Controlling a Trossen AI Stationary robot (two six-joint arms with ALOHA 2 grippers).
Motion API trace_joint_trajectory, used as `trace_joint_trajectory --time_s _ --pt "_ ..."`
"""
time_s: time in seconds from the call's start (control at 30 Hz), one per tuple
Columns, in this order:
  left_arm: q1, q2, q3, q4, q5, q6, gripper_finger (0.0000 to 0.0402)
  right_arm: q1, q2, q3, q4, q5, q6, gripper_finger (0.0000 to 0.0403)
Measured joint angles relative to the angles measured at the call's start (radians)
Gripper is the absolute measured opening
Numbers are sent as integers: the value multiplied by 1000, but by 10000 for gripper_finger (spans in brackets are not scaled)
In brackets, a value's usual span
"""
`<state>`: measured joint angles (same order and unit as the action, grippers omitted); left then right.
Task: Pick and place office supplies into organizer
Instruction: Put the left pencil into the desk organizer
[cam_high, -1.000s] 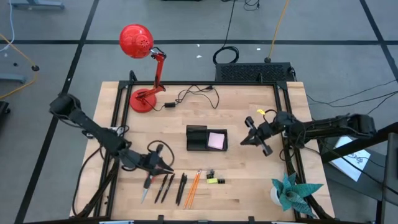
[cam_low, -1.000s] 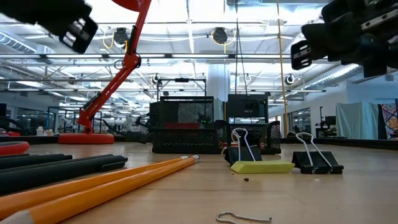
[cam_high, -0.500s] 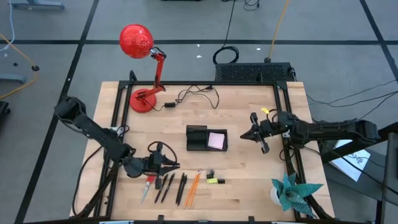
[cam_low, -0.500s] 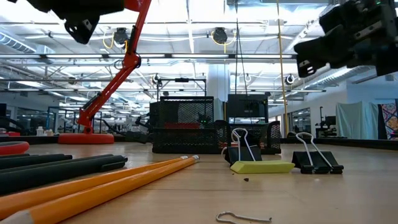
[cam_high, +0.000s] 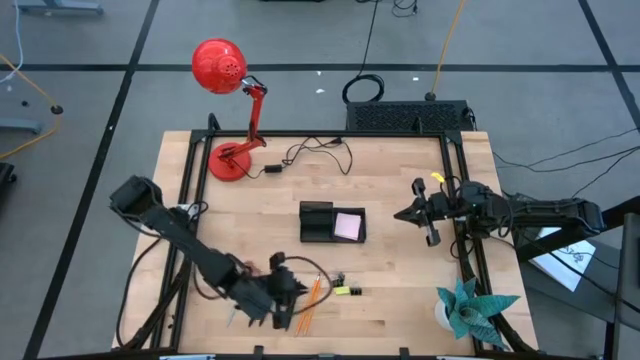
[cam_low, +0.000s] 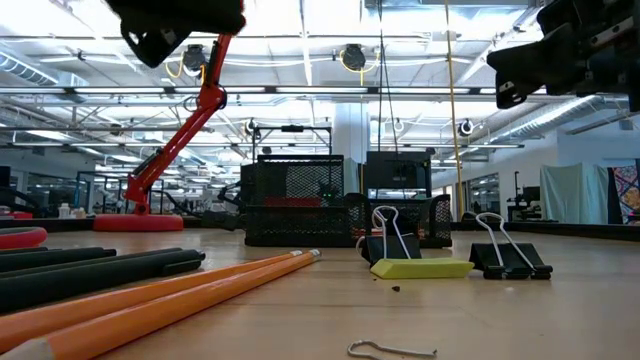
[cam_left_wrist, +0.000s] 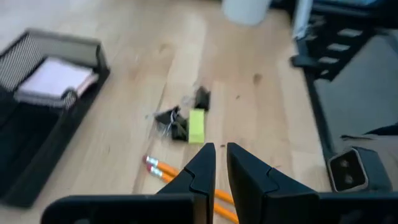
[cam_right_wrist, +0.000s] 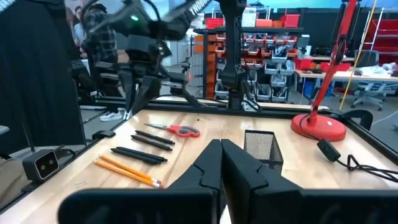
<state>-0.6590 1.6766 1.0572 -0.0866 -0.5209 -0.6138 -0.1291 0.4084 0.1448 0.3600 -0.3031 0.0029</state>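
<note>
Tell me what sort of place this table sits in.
Probably a robotics lab or workshop: exposed ceiling ducts and strip lights run overhead, shelves of red parts bins line the back, and wheeled office chairs stand by workbenches.

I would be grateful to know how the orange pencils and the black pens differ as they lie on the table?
The orange pencils are thin, bright orange wood with a metal band and eraser; the black pens are thicker, dark all over. In the right wrist view the pencils lie nearer that camera, the pens nearer the red-handled scissors. Both lie flat on the wooden table, outside the organizer.
</note>
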Motion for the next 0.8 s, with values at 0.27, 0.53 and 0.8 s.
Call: trace_joint_trajectory --time_s 0.27,0.53,0.8 --pt "22 145 287 -338 15 -196 47 0 0 0 0 13 -22 0" --pt "121 221 322 -389 234 -359 47 0 0 0 -14 15 -28 0" --pt "208 270 321 -394 351 -278 81 0 0 0 -14 14 -34 0"
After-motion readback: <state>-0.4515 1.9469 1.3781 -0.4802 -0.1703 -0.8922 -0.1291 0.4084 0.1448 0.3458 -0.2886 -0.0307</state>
